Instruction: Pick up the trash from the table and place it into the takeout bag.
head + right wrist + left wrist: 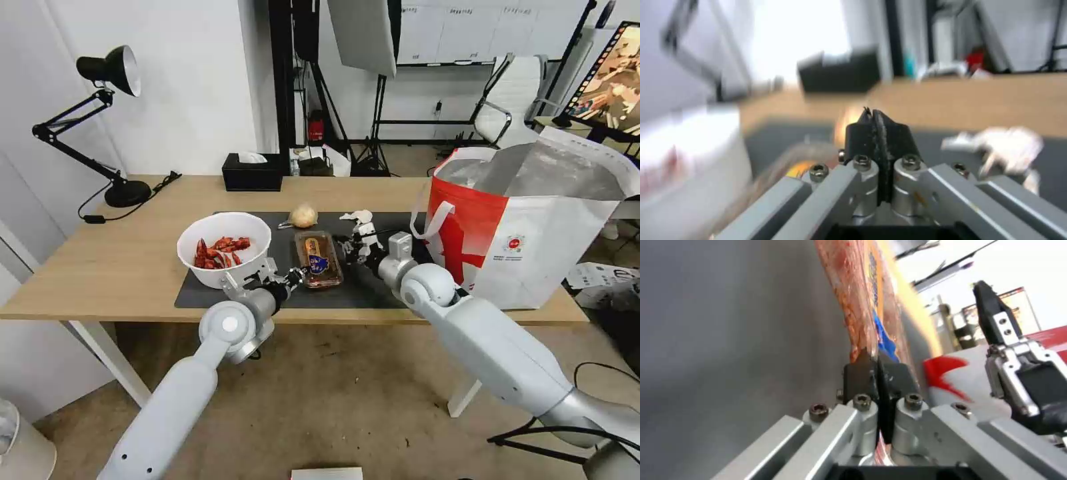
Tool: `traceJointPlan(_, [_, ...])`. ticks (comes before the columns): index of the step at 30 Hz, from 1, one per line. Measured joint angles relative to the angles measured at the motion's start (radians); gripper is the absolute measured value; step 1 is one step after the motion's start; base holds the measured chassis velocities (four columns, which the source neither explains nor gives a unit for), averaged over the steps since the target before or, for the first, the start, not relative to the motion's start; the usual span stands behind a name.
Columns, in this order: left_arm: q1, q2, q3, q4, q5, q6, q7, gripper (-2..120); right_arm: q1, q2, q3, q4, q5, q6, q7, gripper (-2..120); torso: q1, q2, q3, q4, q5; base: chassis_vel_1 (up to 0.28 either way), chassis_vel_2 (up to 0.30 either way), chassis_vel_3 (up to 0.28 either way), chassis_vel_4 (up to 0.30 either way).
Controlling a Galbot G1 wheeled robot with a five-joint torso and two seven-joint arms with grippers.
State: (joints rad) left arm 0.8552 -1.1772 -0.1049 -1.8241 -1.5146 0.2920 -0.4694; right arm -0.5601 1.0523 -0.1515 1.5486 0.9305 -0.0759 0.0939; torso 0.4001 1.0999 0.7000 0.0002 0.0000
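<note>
Table [133,267]: light-wood top bearing a dark grey mat [373,297]. On the mat: white bowl [224,249] of red crayfish shells at the left; clear clamshell tray [318,259] with food scraps at centre; beige lump [304,215] beyond the tray; white tissue wad [357,217] to the lump's right. Takeout bag [533,227]: standing open at the right end of the table, foil lining showing, nothing visibly inside. Left gripper [298,273]: low over the mat at the tray's near left corner; in the left wrist view its black jaws are clenched on the thin edge of the tray, which runs away from the left gripper [876,365] along the mat. Right gripper [357,248]: just right of the tray, between tray and bag, jaws pressed together on nothing in the right wrist view [875,121]. Step in hand, as judged: securing the tray, first item to go; bowl, lump and wad all untouched. Next move calls for a level lift so scraps stay in, clearance over the bag's tall rim, and a thin-edge hold that may slip or flex.
</note>
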Motion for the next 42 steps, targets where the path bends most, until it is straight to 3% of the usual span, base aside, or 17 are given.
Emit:
traceJointPlan(4, [-0.013, 0.015, -0.007, -0.052, 0.025, -0.017, 0.012, 0, -0.06, 0.001, 0.071, 0.069, 0.017, 0.055, 0.061, 10, 0.0, 0.0, 0.0, 0.0001, -0.0001, 0.0, 0.0, 0.0, 0.0])
traceJointPlan(7, [-0.074, 0.041, -0.014, -0.112, 0.068, -0.036, 0.024, 0, -0.163, -0.033, 0.144, 0.171, -0.064, 0.062, 0.125, 25, 0.0, 0.0, 0.0, -0.0003, 0.0001, 0.0, 0.0, 0.0, 0.0])
traceJointPlan(12, [-0.169, 0.069, -0.011, -0.125, 0.109, -0.049, 0.042, 0, -0.278, -0.083, 0.196, 0.257, -0.171, 0.024, 0.136, 39, 0.0, 0.0, 0.0, -0.0005, 0.0001, 0.0, 0.0, 0.0, 0.0])
traceJointPlan(15, [-0.317, 0.093, 0.049, -0.096, 0.182, -0.066, 0.089, 0, -0.378, -0.109, 0.241, 0.327, -0.232, -0.015, 0.108, 53, 0.0, 0.0, 0.0, -0.0002, -0.0001, 0.0, 0.0, 0.0, 0.0])
traceJointPlan(16, [-0.317, 0.093, 0.049, -0.096, 0.182, -0.066, 0.089, 0, -0.378, -0.109, 0.241, 0.327, -0.232, -0.015, 0.108, 53, 0.0, 0.0, 0.0, -0.0002, -0.0001, 0.0, 0.0, 0.0, 0.0])
traceJointPlan(18, [-0.438, 0.092, 0.13, -0.056, 0.235, -0.079, 0.127, 0, -0.434, -0.111, 0.262, 0.36, -0.264, -0.022, 0.09, 62, 0.0, 0.0, 0.0, 0.0001, 0.0, 0.0, 0.0, 0.0, 0.0])
traceJointPlan(19, [-0.536, 0.077, 0.215, -0.013, 0.289, -0.091, 0.162, 0, -0.48, -0.11, 0.282, 0.383, -0.287, -0.024, 0.077, 69, 0.0, 0.0, 0.0, 0.0, 0.0004, 0.0, 0.0, 0.0, 0.0])
traceJointPlan(22, [-0.639, 0.043, 0.286, 0.028, 0.337, -0.1, 0.193, 0, -0.516, -0.108, 0.3, 0.398, -0.302, -0.025, 0.07, 75, 0.0, 0.0, 0.0, -0.0001, 0.0004, 0.0, 0.0, 0.0, 0.0])
traceJointPlan(23, [-0.714, 0.006, 0.399, 0.104, 0.422, -0.113, 0.245, 0, -0.576, -0.105, 0.336, 0.42, -0.331, -0.026, 0.059, 83, 0.0, 0.0, 0.0, -0.0006, 0.0004, 0.0, 0.0, 0.0, 0.0])
traceJointPlan(24, [-0.714, 0.006, 0.399, 0.104, 0.422, -0.113, 0.245, 0, -0.576, -0.105, 0.336, 0.42, -0.331, -0.026, 0.059, 83, 0.0, 0.0, 0.0, -0.0006, 0.0004, 0.0, 0.0, 0.0, 0.0])
traceJointPlan(28, [-0.888, -0.128, 0.586, 0.276, 0.592, -0.146, 0.315, 0, -0.625, -0.103, 0.37, 0.451, -0.347, -0.026, 0.051, 99, 0.0, 0.0, 0.0, -0.0006, 0.0005, 0.0, 0.0, 0.0, 0.0])
traceJointPlan(36, [-0.973, -0.256, 0.724, 0.444, 0.757, -0.177, 0.383, 0, -0.665, -0.096, 0.384, 0.477, -0.374, -0.024, 0.036, 100, 0.0, 0.0, 0.0, -0.0004, 0.0003, 0.0, 0.0, 0.0, 0.0])
traceJointPlan(42, [-0.965, -0.276, 0.776, 0.503, 0.832, -0.177, 0.384, 0, -0.682, -0.088, 0.388, 0.483, -0.392, -0.018, 0.029, 100, 0.0, 0.0, 0.0, 0.0, 0.0003, 0.0, 0.0, 0.0, 0.0])
